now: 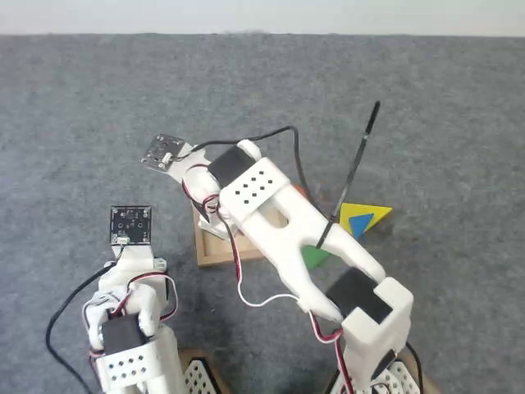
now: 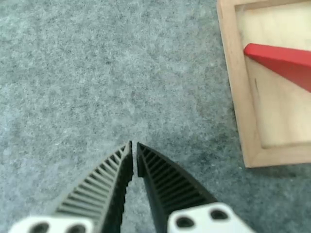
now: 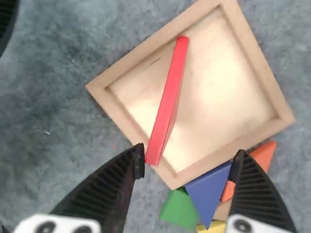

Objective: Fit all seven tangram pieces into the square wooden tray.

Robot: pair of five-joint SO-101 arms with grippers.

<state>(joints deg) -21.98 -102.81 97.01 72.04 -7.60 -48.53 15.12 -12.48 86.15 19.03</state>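
Right wrist view: flat red tangram piece (image 3: 167,104) tilted on edge inside the square wooden tray (image 3: 258,60), one end at its rim.
Right gripper (image 3: 188,160): spread wide, empty, above the tray.
Left gripper (image 2: 134,145): fingers together, empty, over grey carpet (image 2: 73,73).

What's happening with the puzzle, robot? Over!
Left hand shut, over carpet beside tray. Right hand open above tray. Red piece in tray, tilted on edge, not flat. Outside: blue piece, green piece, orange piece.
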